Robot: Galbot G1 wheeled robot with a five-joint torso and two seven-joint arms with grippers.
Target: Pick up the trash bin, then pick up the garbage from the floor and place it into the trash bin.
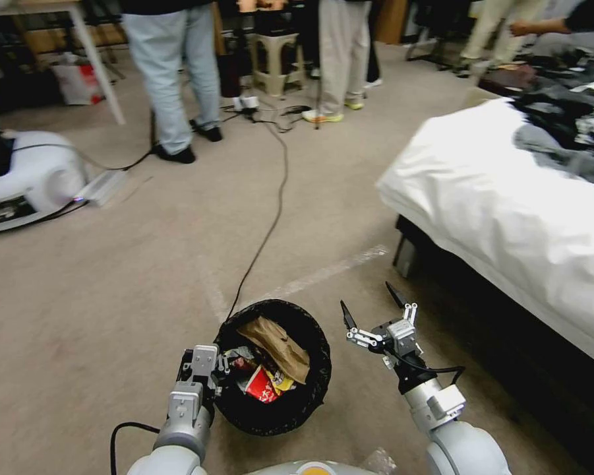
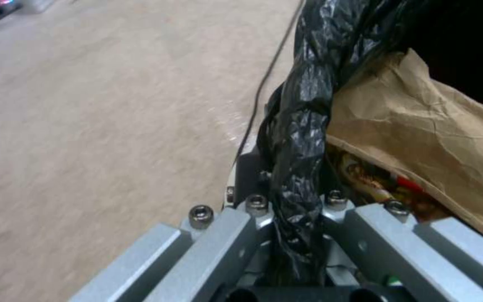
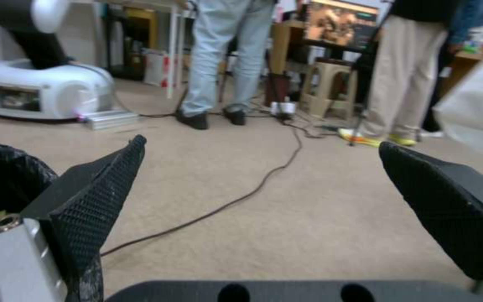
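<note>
Head view: left gripper (image 1: 223,365) clamped on trash bin (image 1: 313,389) rim, garbage (image 1: 273,343) inside; right gripper (image 1: 376,315) spread, empty. Next: locate remaining floor litter.

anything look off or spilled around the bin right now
Nothing spilled. The trash bin hangs from the left gripper, which pinches its bag-covered rim. The brown paper bag and wrappers sit inside. The right gripper is open, beside the bin.

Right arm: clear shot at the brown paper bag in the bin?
Probably yes. The right gripper hangs open beside the trash bin, whose mouth is uncovered; the brown paper bag lies on top. The left gripper clamps the left rim only.
</note>
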